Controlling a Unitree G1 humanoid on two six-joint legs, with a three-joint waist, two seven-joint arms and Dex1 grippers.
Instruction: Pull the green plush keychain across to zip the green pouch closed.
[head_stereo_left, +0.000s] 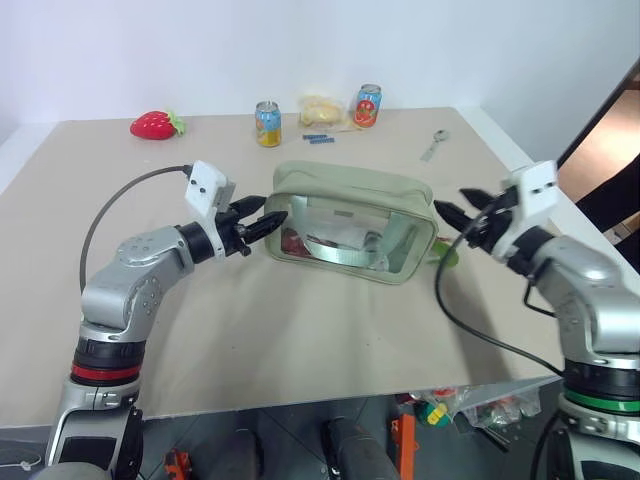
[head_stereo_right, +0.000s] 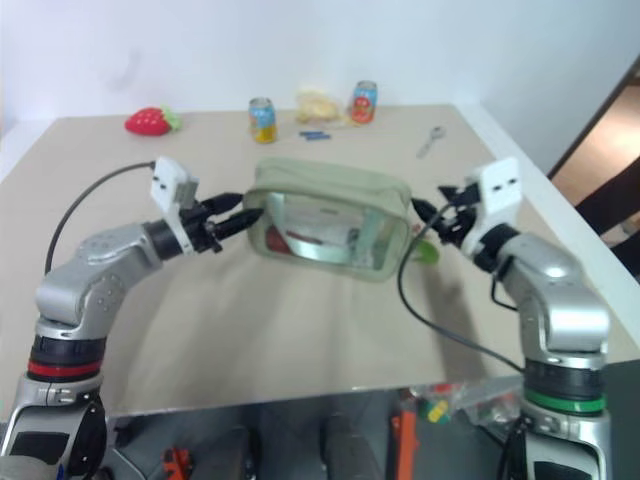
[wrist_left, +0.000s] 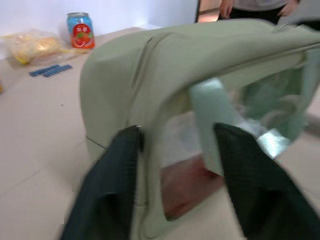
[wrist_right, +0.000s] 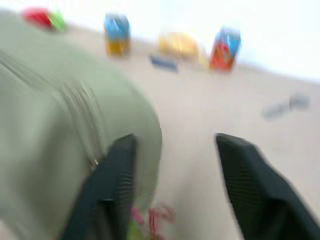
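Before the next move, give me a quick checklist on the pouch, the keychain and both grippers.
1. Left gripper open: ok, its fingers are spread at the pouch's left end.
2. Right gripper open: ok, its fingers are apart beside the pouch's right end.
3. Grippers hold nothing: ok, neither one closes on anything.
4. Keychain at the right end: ok, it lies on the table under the right gripper.
5. Zipper fully shut: cannot tell, the seam cannot be made out.
6. Pouch steady on the table: ok, it sits flat with its clear window toward the robot.
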